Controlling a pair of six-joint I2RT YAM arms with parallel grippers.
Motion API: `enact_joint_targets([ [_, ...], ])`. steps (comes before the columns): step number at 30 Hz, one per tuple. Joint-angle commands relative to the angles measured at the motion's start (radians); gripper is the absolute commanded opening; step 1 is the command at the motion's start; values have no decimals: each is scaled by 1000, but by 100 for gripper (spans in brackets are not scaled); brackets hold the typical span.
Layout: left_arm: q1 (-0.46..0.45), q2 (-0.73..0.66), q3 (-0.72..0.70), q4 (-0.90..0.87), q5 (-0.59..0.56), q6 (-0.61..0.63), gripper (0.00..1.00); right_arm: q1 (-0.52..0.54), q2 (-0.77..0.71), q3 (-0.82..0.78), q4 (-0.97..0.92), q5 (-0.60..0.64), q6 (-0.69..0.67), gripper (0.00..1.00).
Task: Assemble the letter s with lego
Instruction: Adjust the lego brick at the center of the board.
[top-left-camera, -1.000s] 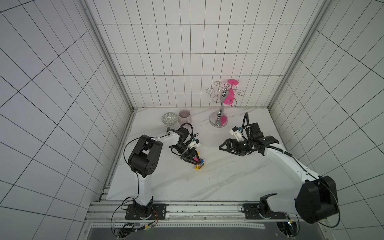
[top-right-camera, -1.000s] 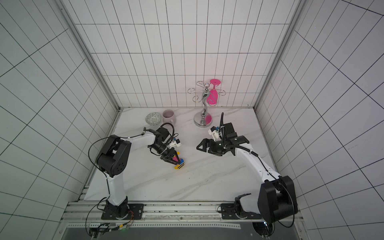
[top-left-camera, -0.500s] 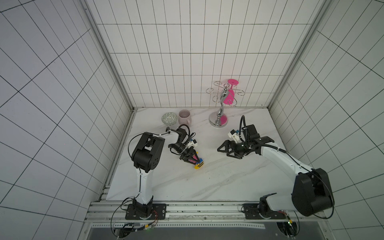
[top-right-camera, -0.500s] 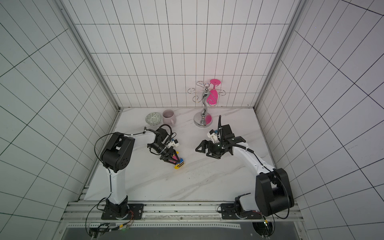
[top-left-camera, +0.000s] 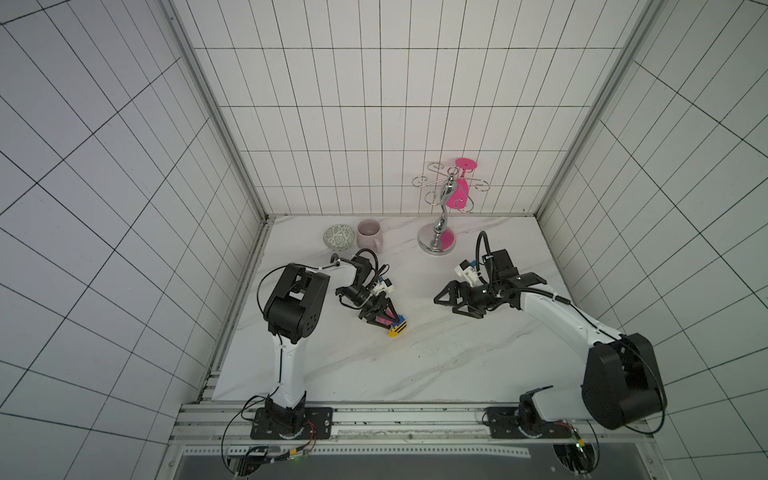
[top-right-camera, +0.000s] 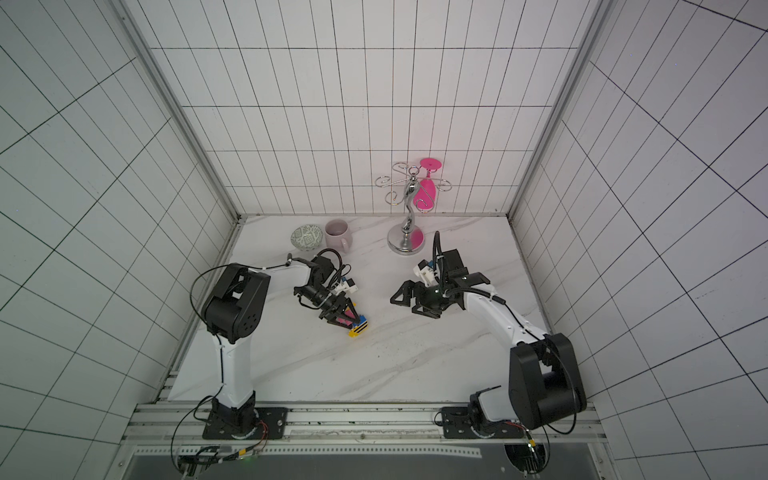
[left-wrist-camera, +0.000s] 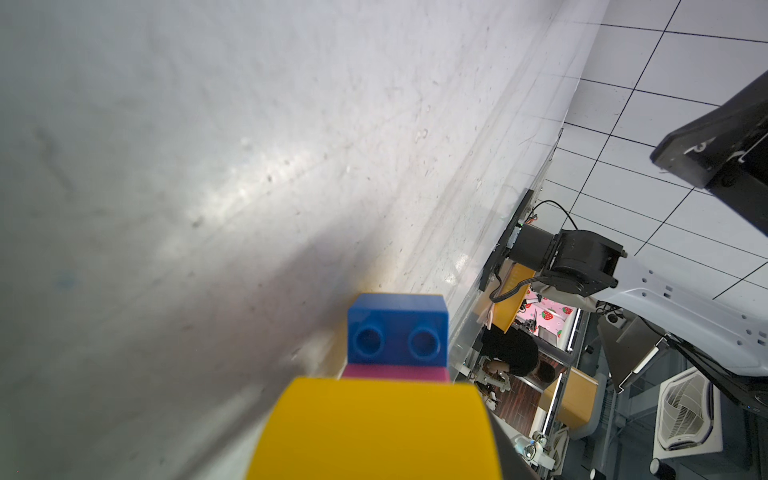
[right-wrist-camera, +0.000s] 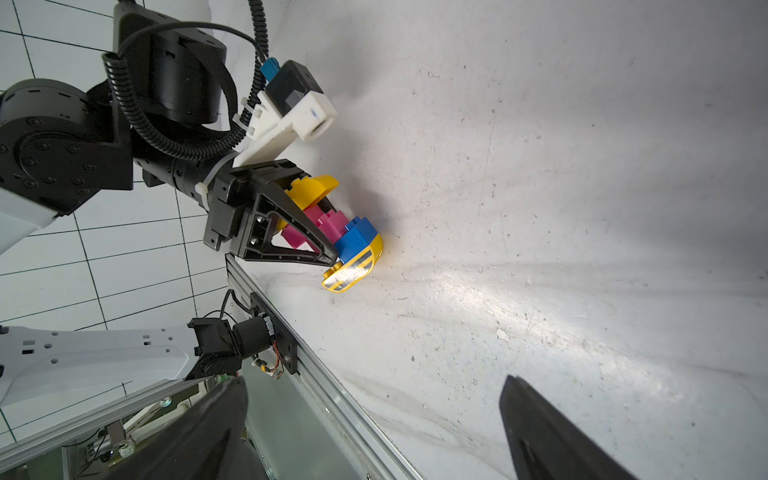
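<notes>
White glossy tiled walls (top-left-camera: 374, 83) with dark grout enclose a white marble-look table (top-left-camera: 457, 353) veined in grey. Two white-and-black arms rise from a metal rail at its near edge.

At the back stands a curvy chrome glass rack (top-left-camera: 442, 208) on a round base, with a bright pink glass (top-left-camera: 462, 187) hanging upside down from its wire hooks. Beside it sit a pale pink mug (top-left-camera: 369, 232) and a small bowl (top-left-camera: 338, 237) with a green-and-white pattern.

The right gripper (top-left-camera: 446, 304), black with angular skeletal fingers, hovers spread wide and empty, well apart from the bricks.

The left gripper (top-left-camera: 384, 320) angles down at the table's left-centre, with the letter s (right-wrist-camera: 336, 226) between its fingers. This is a small cluster of smooth plastic lego, and its lowest end touches the table.

Both top views show only a speck of pink, blue and striped yellow. The right wrist view shows the build: a plain yellow brick (right-wrist-camera: 311, 189) with a rounded end on top, two pink bricks (right-wrist-camera: 330, 222), a blue brick (right-wrist-camera: 357, 237), then a rounded yellow brick with black stripes (right-wrist-camera: 353, 270) on the scuffed, speckled surface. One finger crosses the pink bricks and the other is hidden, so a firm pinch cannot be told from a loose one. The left wrist view looks along the stack, showing two round hollows in the blue brick.
</notes>
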Motion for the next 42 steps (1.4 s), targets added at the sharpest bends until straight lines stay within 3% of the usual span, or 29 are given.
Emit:
enact_joint_targets([
  [1,2,17,17,15,21,-4,43,-6,-16,-24,-3,-9,-18,98],
  [20,50,19,-1,34,28,-13,44,-6,-23,-24,-11,-3,-30,98],
  [42,123,15,-32,7,-75,4,45,-6,-23,-18,-11,-9,-44,99],
])
